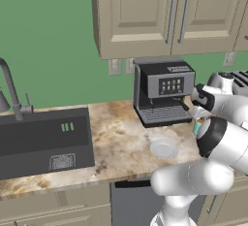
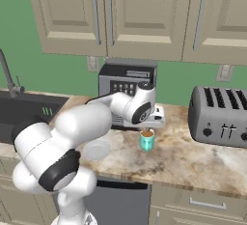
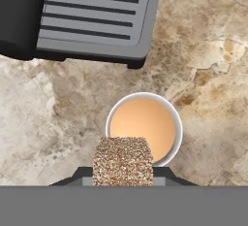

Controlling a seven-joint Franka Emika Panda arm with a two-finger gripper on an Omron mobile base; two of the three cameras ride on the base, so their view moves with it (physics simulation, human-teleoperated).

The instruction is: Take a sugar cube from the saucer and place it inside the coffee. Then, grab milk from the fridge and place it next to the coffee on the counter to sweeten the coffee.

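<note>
In the hand view, my gripper (image 3: 122, 175) is shut on the sugar cube (image 3: 122, 162), a speckled light-brown block between the dark finger tips. Directly beyond it stands the coffee (image 3: 144, 129), a mug with a white rim and brown liquid; the cube overlaps its near rim. In the right base view the hand hovers just above the teal coffee mug (image 2: 147, 142) on the counter (image 2: 183, 159). The pale saucer (image 1: 163, 148) lies on the counter to the mug's left, also seen as the saucer (image 2: 96, 150) beside my arm.
A dark coffee machine (image 1: 162, 96) stands right behind the mug, its drip tray (image 3: 94, 14) close by. A grey toaster (image 2: 219, 115) sits to the right. The black sink (image 1: 43, 140) and faucet (image 1: 9, 89) are far left. Wall cabinets hang overhead.
</note>
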